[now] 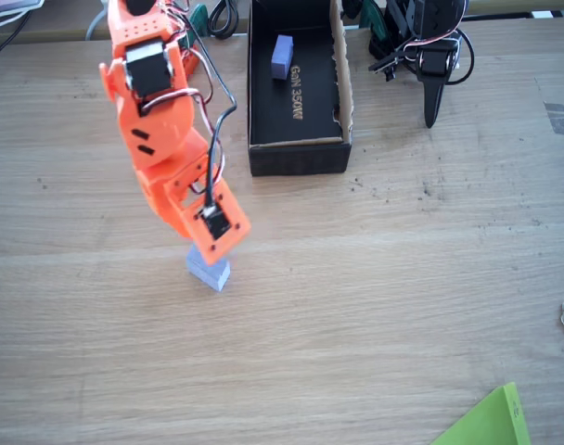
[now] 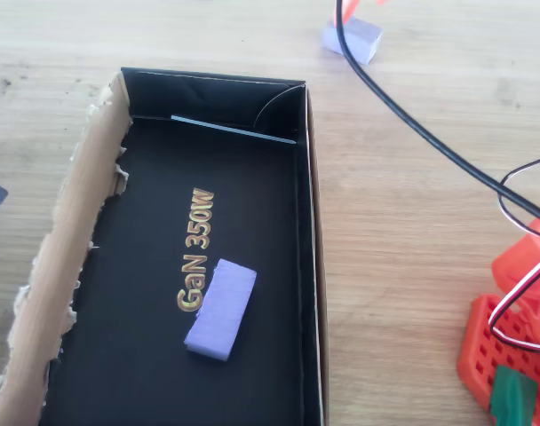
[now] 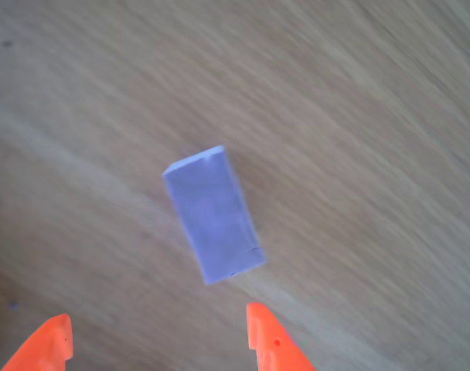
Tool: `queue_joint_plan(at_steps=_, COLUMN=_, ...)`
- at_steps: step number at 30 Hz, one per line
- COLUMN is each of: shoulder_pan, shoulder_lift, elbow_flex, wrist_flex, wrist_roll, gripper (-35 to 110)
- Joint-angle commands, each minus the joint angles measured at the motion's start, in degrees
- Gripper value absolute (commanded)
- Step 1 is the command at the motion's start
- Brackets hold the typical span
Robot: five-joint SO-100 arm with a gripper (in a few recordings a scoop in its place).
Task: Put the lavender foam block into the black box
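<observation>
The lavender foam block (image 1: 208, 271) lies flat on the wooden table, well in front of the black box (image 1: 296, 158). My orange gripper (image 1: 209, 252) hangs right above it. In the wrist view the block (image 3: 213, 215) sits slanted just beyond my two orange fingertips (image 3: 266, 338), which stand wide apart and hold nothing, so the gripper (image 3: 158, 340) is open. From overhead, the block (image 2: 352, 37) shows past the box's near left corner. Inside the box (image 2: 311, 222), a slightly deeper periwinkle block (image 2: 221, 308) rests next to the gold "GaN 350W" lettering; it also shows in the fixed view as a periwinkle block (image 1: 282, 56).
The box's torn brown cardboard edge (image 2: 70, 257) runs along one long side. A black cable (image 2: 430, 133) and the arm's orange base (image 2: 510, 346) cross the overhead view's right side. A green sheet corner (image 1: 486, 422) pokes in at the table's front right.
</observation>
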Motion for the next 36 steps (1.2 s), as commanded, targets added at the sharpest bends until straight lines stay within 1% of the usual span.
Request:
queue_joint_plan(at_steps=1, shoulder_pan=1.2, shoulder_lift=3.7, elbow_flex=0.4, wrist_flex=-0.3, wrist_roll=-0.5, gripper=29)
queue_joint_plan(at_steps=8, shoulder_pan=1.3, shoulder_lift=2.6, elbow_flex=0.4, wrist_flex=-1.8, wrist_roll=-0.4, gripper=29)
queue_joint_plan(at_steps=24, shoulder_pan=3.2, shoulder_lift=-2.3, elbow_flex=0.4, wrist_flex=-7.3, wrist_roll=-4.2, gripper=28)
queue_joint_plan(at_steps=36, shoulder_pan=3.3, shoulder_lift=-4.1, elbow_flex=0.4, wrist_flex=-8.2, wrist_roll=-6.0, gripper=29)
